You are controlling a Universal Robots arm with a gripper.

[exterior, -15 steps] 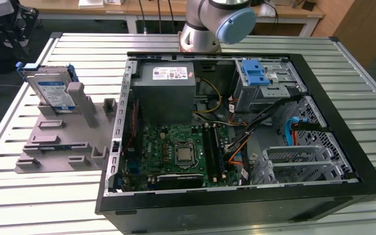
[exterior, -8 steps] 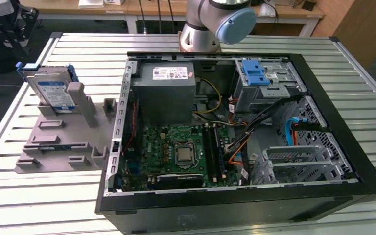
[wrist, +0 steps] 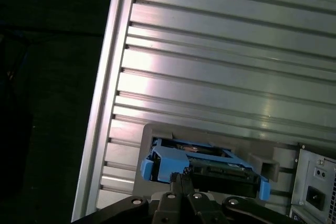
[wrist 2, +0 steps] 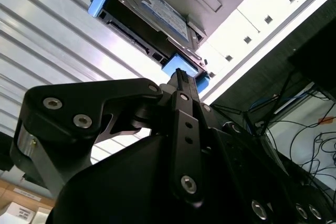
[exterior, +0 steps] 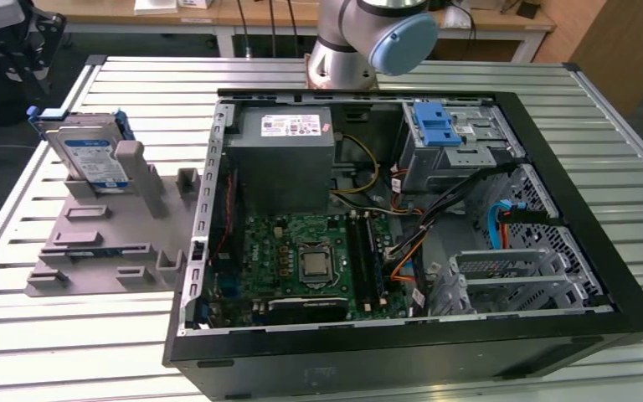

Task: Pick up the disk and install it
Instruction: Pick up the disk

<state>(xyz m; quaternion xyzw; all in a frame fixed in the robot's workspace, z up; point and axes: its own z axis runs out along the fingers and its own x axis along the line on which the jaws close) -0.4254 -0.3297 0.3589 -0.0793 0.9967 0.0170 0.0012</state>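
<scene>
**Item 1: the disk** (exterior: 84,155). Silver drive with a white-and-blue label, framed by a blue bracket. It stands on end in a slot of the grey holder (exterior: 98,251), which lies on the slatted tabletop (exterior: 76,335) to the exterior view's left of the open computer case (exterior: 411,356). Its long axis is near upright and leans back a little. The label face is turned toward the exterior camera. The blue handle (wrist: 163,163) sits at the upper end.

**Item 2: my jaws.** In both wrist views they are drawn together with hardly a slit between them. I see nothing clamped in them.

**Item 3: disk relative to my jaws.** The tips sit just beside the blue handle at the disk's upper end, with the rest of the drive running away beyond them. I cannot tell whether tip and handle touch.

**Item 4: surroundings.** The case lies on its side with its panel off. Inside are the grey power-supply box (exterior: 285,159), the green motherboard (exterior: 299,251) and the metal drive bay with its blue latch (exterior: 438,126). The disk is outside the case, well apart from that bay.
</scene>
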